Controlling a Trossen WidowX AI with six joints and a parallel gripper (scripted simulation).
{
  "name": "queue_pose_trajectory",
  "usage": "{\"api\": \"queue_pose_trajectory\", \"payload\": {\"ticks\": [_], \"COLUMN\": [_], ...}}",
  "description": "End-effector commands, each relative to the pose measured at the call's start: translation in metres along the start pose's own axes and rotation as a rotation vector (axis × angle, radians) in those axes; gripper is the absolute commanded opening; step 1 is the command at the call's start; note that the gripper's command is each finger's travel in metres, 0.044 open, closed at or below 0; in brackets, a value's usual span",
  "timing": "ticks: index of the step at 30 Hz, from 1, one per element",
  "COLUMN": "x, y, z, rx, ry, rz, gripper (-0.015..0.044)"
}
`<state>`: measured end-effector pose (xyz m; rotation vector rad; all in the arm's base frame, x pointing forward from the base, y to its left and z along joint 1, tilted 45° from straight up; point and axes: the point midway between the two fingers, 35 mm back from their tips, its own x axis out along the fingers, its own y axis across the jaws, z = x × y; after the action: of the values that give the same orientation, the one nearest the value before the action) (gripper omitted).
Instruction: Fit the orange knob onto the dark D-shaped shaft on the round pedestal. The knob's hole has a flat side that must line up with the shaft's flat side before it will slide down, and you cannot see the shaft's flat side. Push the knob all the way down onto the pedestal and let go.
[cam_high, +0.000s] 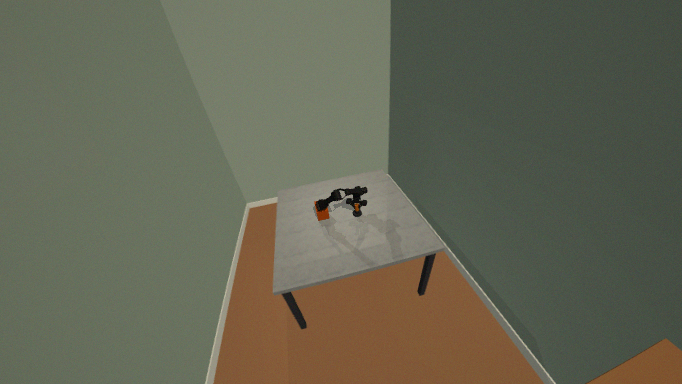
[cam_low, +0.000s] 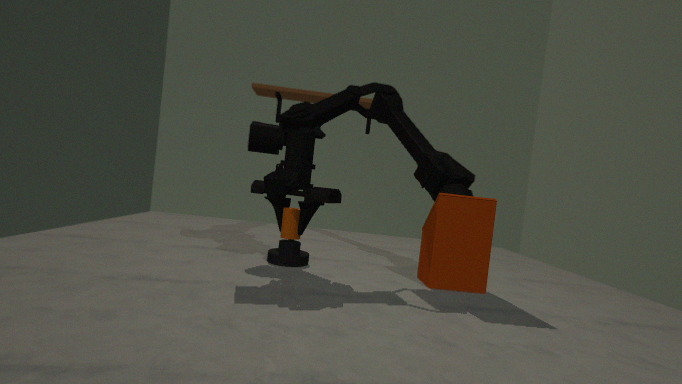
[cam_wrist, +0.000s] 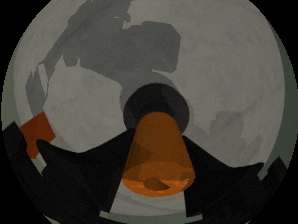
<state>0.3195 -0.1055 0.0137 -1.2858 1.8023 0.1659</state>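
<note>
The orange knob (cam_high: 357, 207) (cam_low: 290, 220) (cam_wrist: 159, 150) stands upright between the fingers of my gripper (cam_low: 291, 231) (cam_wrist: 157, 136), which is shut on its sides. The round dark pedestal (cam_high: 357, 214) (cam_low: 288, 258) (cam_wrist: 131, 112), with a narrower raised collar, is directly below the knob. In the exterior view the knob's lower edge is just above the collar, with only a thin dark gap between them. The shaft is almost wholly hidden; its flat side and the knob's hole do not show. In the wrist view the knob covers the pedestal's near part.
An orange box (cam_high: 323, 214) (cam_low: 462, 245) (cam_wrist: 39, 134) stands under the arm's base, to the right of the pedestal in the exterior view. Everything stands on the grey table (cam_high: 310, 260) (cam_low: 150, 325). A brown board (cam_low: 310, 95) shows behind the arm.
</note>
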Motion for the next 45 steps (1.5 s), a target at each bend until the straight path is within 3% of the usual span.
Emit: {"api": "queue_pose_trajectory", "payload": {"ticks": [1,14,31,37,42,45], "x": [0.003,0.007,0.007,0.004,-0.076,-0.089], "y": [0.001,0.001,0.001,0.0,0.0,0.001], "z": [0.0,-0.001,-0.001,0.0,0.002,0.0], "rx": [-0.006,0.002,0.002,0.002,0.0,0.0], "ry": [0.002,0.0,0.0,-0.001,-0.004,-0.003], "rz": [-0.004,-0.001,-0.001,0.0,0.002,0.002], "gripper": [0.0,0.0,0.044,0.044,0.044,0.044]}}
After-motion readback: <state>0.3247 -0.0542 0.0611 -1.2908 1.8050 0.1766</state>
